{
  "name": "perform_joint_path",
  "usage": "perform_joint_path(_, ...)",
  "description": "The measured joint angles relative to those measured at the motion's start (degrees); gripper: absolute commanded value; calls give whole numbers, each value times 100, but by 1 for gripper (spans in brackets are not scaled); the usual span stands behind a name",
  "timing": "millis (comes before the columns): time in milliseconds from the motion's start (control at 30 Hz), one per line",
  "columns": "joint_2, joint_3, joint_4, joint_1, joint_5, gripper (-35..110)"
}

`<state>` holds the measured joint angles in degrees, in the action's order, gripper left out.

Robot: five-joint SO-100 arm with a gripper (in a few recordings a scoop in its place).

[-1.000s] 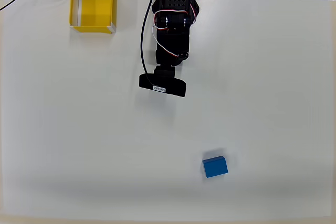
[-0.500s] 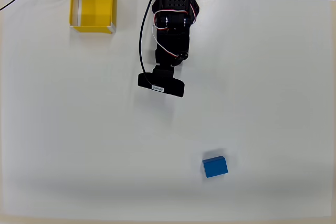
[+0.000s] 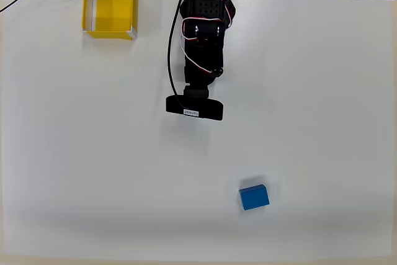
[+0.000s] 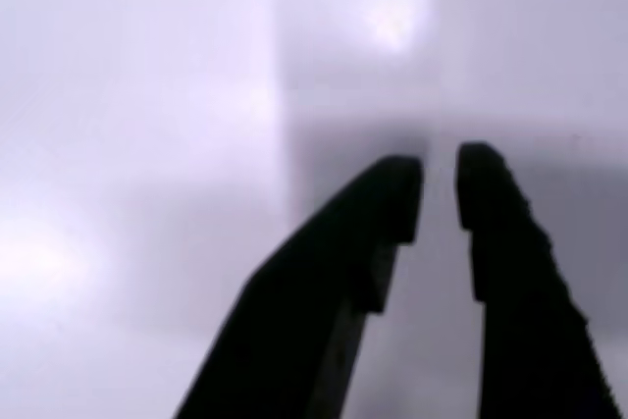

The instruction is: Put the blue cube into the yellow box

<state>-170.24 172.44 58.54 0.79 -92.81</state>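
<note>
Our fingers (image 4: pixel 439 183) sit nearly together, empty. The blue cube (image 3: pixel 254 197), lower right on the bench (image 3: pixel 322 91), looks stiff and light; we'd pinch opposite flat faces.

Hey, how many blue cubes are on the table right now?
1. The blue cube sits alone on the white table, lower right of centre in the overhead view, apart from the yellow box.

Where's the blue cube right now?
In the overhead view the blue cube sits alone on the white table, lower right of centre, below the arm and far from the yellow box at the top left.
</note>
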Motion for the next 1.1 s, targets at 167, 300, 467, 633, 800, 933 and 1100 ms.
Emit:
perform_joint_path(167, 1652, -976, -1116, 105, 0, 1)
perform_joint_path(300, 3050, -1925, -1687, 62, 114, 2)
perform_joint_path(467, 4781, -3384, -1978, 35, 255, 2)
perform_joint_path(633, 6196, -4825, -2109, 88, 413, 3)
perform_joint_path(800, 7339, -6029, -2118, 202, 457, 5)
perform_joint_path(933, 8121, -6776, -2303, 299, 448, 14)
perform_joint_path(1100, 8982, -7734, -2452, 527, 598, 35)
